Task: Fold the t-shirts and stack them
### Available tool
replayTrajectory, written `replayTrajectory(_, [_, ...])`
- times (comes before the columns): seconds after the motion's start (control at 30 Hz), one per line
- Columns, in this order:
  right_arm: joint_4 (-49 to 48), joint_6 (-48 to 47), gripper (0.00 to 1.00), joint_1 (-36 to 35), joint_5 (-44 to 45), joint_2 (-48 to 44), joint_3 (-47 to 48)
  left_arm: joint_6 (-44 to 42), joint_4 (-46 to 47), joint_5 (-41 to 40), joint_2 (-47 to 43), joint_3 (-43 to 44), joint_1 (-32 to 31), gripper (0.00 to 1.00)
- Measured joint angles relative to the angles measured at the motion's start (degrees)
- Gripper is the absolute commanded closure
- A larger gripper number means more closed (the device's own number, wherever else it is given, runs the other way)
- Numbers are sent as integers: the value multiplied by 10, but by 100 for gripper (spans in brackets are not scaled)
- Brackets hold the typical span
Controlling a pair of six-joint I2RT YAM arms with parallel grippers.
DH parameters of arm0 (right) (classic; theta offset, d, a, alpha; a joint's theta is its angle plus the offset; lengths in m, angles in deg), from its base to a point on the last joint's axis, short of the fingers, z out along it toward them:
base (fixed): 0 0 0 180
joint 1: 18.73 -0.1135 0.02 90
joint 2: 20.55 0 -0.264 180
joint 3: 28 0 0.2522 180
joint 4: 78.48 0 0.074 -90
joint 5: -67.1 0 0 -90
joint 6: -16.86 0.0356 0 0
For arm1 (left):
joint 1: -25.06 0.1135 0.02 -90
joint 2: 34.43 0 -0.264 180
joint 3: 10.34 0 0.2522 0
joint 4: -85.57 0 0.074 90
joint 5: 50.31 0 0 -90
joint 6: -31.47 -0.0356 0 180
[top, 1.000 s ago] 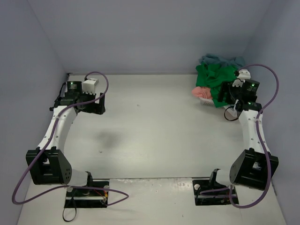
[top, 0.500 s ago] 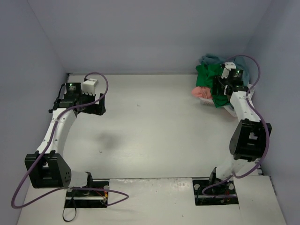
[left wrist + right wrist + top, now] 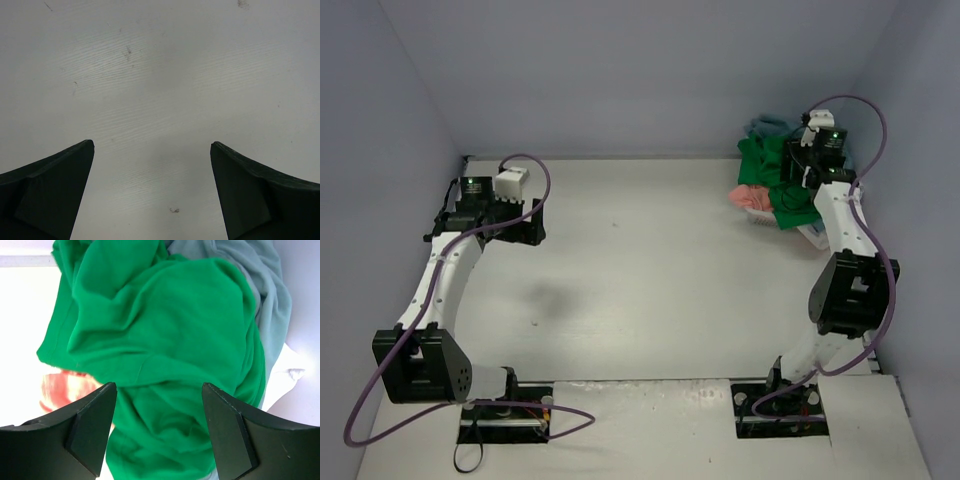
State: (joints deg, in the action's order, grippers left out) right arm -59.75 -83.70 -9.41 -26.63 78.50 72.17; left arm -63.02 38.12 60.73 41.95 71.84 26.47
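Since a second ago the right arm (image 3: 845, 240) has lifted its elbow and swung it inward, carrying the right gripper (image 3: 792, 168) from the near edge of the heap of t-shirts (image 3: 770, 180) to a spot over the heap's far half, while the left arm (image 3: 445, 270) has kept its pose. Seen from the right wrist, the right gripper (image 3: 159, 387) has its two dark fingers (image 3: 92, 420) spread apart with nothing caught between them. They have drawn slightly closer together over that second. Directly under and ahead of the gap lies the green t-shirt (image 3: 165, 330), rumpled into broad folds and filling most of that view; whether the fingertips touch the cloth cannot be told. Beyond the green one and off toward the right finger, the light blue t-shirt (image 3: 260, 300) shows from under it. A patch of white cloth (image 3: 287, 372) lies just outside the right finger, and the pink t-shirt (image 3: 65, 387) peeks out beside the left finger, partly under the green hem. In the overhead view the green t-shirt (image 3: 765, 165) drapes over the top of the pile, with the light blue t-shirt (image 3: 770, 125) behind it against the back wall and the pink t-shirt (image 3: 750, 197) at the pile's near left. The left gripper (image 3: 525, 222) hangs well apart from the shirts, on the other side of the table (image 3: 650, 270). Its fingers are spread as wide as they go, with only bare table (image 3: 160, 75) beneath the left gripper (image 3: 151, 144).
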Motion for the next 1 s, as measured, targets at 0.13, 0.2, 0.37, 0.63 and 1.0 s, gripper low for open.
replayTrajectory(0.13, [-2,0,34,0,8,24,15,1,1,0,0,0,0,5])
replayTrajectory(0.2, [-1,-1,34,0,12,39,18,1,2,0,-2,-2,0,5])
replayTrajectory(0.37, [-2,-1,37,4,20,77,25,1,6,0,-5,-14,0,5])
replayTrajectory(0.63, [-6,3,86,5,26,96,29,1,6,0,-5,-17,0,5])
replayTrajectory(1.0, [-9,-2,100,2,25,96,29,1,13,0,-5,-23,0,5])
